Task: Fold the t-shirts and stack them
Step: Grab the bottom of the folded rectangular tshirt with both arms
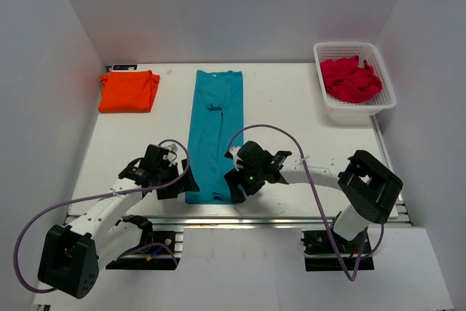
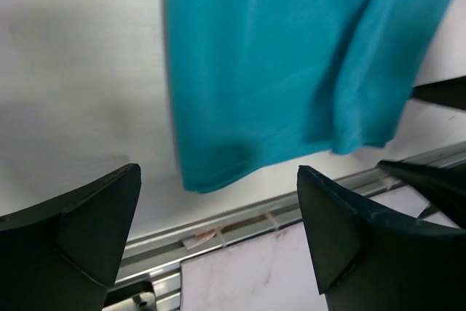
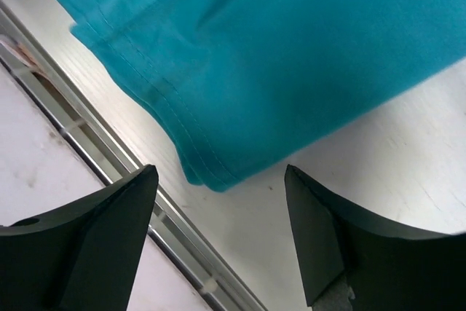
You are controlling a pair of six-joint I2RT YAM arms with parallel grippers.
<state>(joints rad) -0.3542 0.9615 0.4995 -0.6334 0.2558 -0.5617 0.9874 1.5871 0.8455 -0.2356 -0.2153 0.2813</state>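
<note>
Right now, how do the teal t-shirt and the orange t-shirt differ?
The teal t-shirt is a long narrow strip, folded only lengthwise; the orange t-shirt is a compact folded rectangle. The teal one lies mid-table, reaching the near edge; the orange one sits at the far-left corner. Both lie flat on the table.

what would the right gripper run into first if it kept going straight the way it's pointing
Probably the near hem corner of the teal t-shirt, lying on the table just ahead between the open fingers of the right gripper; depth is hard to judge.
</note>
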